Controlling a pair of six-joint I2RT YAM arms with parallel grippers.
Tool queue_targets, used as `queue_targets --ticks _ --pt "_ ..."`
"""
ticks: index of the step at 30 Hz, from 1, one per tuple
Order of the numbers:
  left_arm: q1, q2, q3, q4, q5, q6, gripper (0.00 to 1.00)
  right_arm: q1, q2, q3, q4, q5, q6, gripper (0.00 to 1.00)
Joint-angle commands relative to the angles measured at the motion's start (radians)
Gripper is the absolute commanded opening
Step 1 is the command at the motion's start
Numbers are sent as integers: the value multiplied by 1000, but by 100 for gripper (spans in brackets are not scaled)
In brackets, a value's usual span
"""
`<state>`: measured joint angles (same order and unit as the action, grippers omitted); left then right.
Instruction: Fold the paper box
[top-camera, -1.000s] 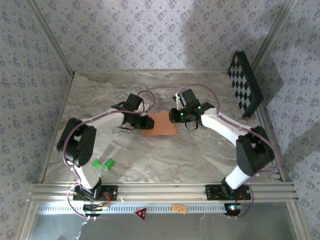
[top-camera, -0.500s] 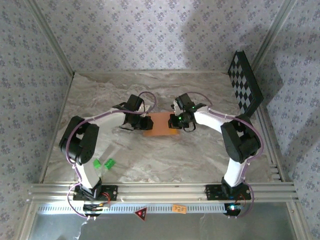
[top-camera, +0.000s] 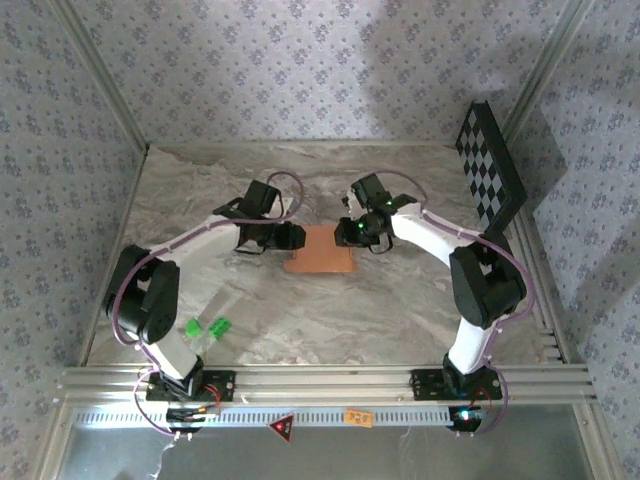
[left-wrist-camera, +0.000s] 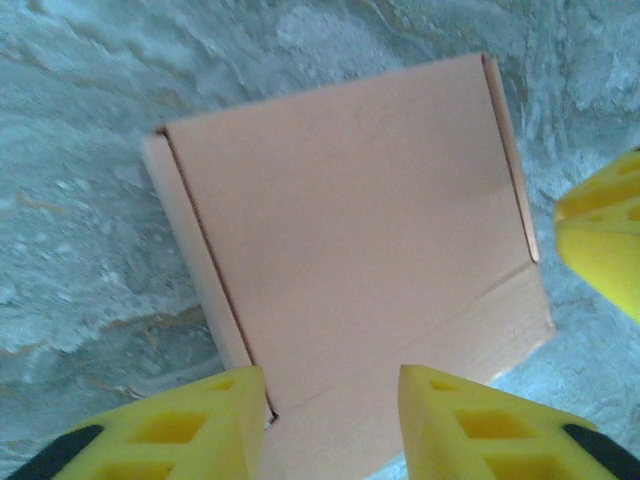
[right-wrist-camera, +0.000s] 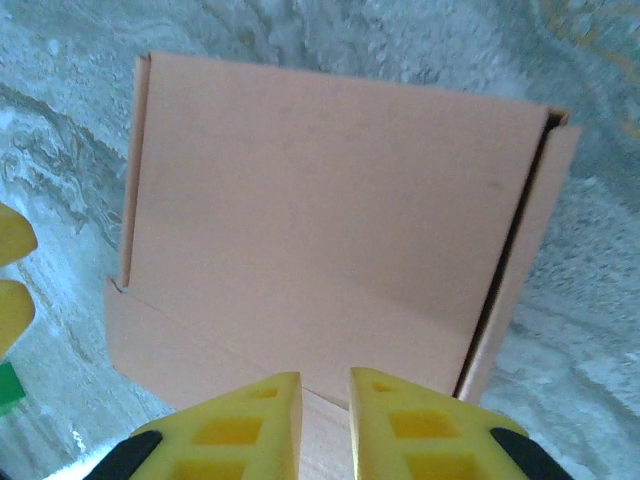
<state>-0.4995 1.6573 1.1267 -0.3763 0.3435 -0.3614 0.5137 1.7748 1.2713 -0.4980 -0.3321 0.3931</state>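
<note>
The marbled grey tabletop (top-camera: 400, 310) is sitting inside flowery wallpapered walls (top-camera: 300, 70), and a checkerboard panel (top-camera: 490, 165) is leaning at the right. The paper box (top-camera: 318, 252) is lying flat mid-table. The left gripper (left-wrist-camera: 330, 385) is hovering half-spread at its edge, and the right gripper (right-wrist-camera: 325, 385) is showing just a slit.

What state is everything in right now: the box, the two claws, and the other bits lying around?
Box: lying flat, top panel folded over.
Left gripper: open, over one box edge.
Right gripper: barely open, over the opposite edge, holding nothing.
Green pieces: lying loose, untouched.
Checkerboard: propped up, tilted.
</note>
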Motion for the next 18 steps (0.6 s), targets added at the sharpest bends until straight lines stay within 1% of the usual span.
queue_targets --ticks 1,3,6,8,12,15,18 --pt "10 23 45 -54 -28 9 46 -20 -5 28 -91 48 -44 25" --pt "13 46 50 -61 -32 14 49 -24 12 36 -99 67 -54 30" --pt "13 82 51 -56 -22 15 51 -26 48 46 -125 69 -63 38" --pt "12 108 53 -49 2 14 51 -27 74 53 -124 65 -65 40" --pt "10 150 46 -28 39 7 51 -25 120 55 -116 53 -61 39" --pt "7 167 33 -1 62 -4 45 -17 139 47 -88 28 -52 34" --pt "1 185 28 19 79 -13 38 -6 155 46 -70 18 -43 27"
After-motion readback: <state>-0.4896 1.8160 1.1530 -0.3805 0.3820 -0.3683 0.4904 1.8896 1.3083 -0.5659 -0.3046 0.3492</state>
